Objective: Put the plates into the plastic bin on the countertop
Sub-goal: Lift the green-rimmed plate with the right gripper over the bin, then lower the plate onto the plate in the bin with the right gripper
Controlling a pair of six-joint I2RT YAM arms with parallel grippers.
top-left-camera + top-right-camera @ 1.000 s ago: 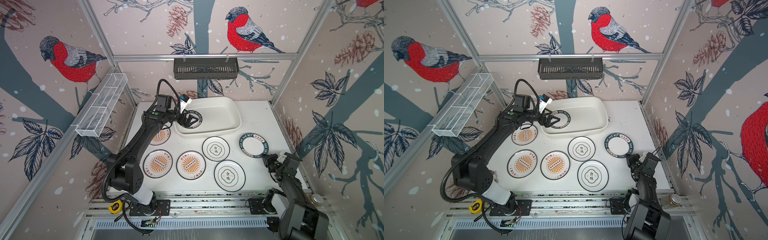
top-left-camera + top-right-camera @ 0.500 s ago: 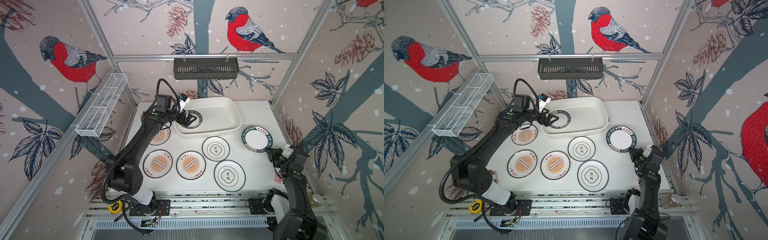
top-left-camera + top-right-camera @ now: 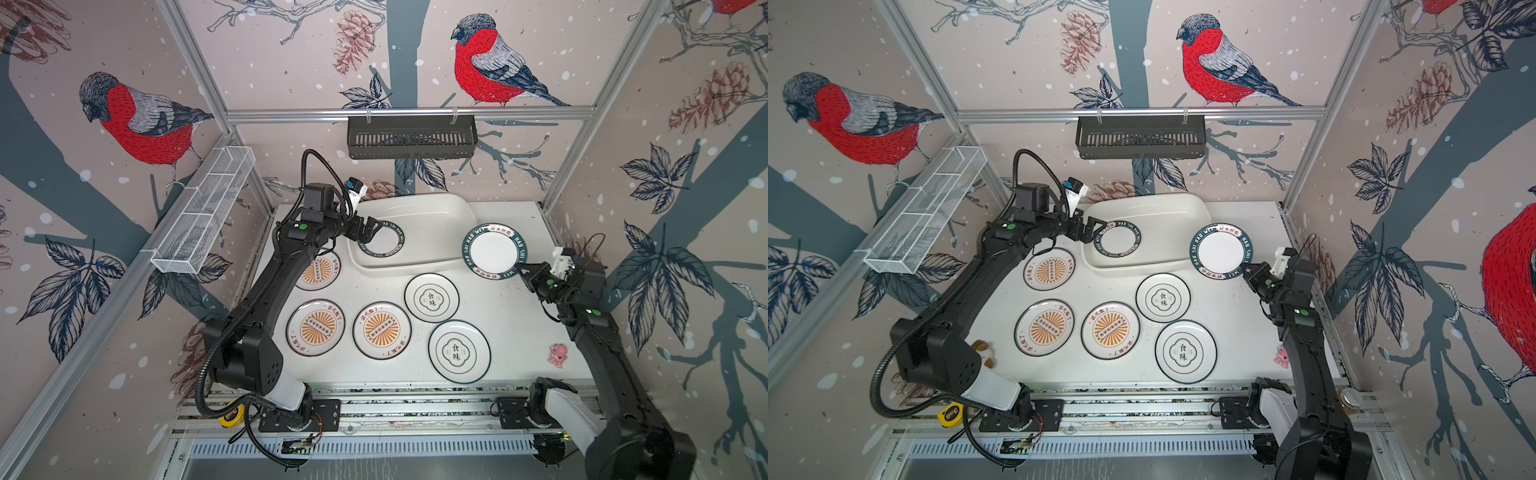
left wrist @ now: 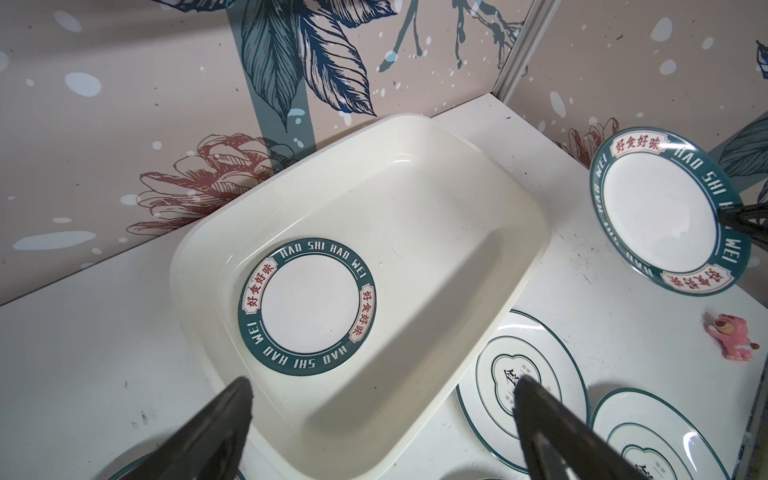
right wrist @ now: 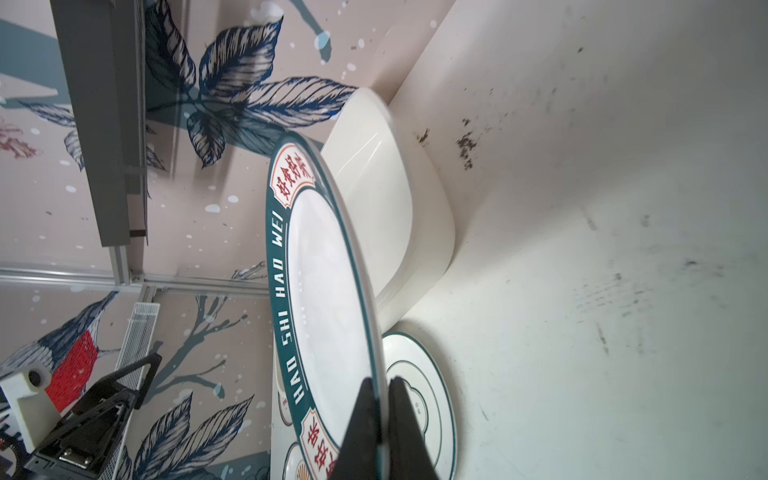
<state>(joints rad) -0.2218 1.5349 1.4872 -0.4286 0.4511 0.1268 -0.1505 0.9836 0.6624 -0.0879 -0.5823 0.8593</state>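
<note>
The cream plastic bin (image 3: pixel 419 214) (image 3: pixel 1167 218) stands at the back of the countertop (image 3: pixel 511 316). One teal-ringed plate (image 3: pixel 381 241) (image 4: pixel 307 307) lies flat in its left end. My left gripper (image 3: pixel 368 232) (image 4: pixel 382 384) hovers open over that end, holding nothing. My right gripper (image 3: pixel 521 270) (image 5: pixel 380 382) is shut on the rim of a second teal-ringed plate (image 3: pixel 493 251) (image 5: pixel 324 282), held tilted in the air just right of the bin. Three orange sunburst plates (image 3: pixel 316 328) and two quatrefoil plates (image 3: pixel 431 298) lie on the countertop.
A black slotted rack (image 3: pixel 411 137) hangs on the back wall and a white wire basket (image 3: pixel 203 212) on the left wall. A pink toy (image 3: pixel 557 355) sits near the right arm, a plush toy (image 3: pixel 984 351) by the left arm's base.
My right gripper has lifted the teal-ringed plate off the countertop and carried it up and back toward the bin. The left arm has hardly moved.
</note>
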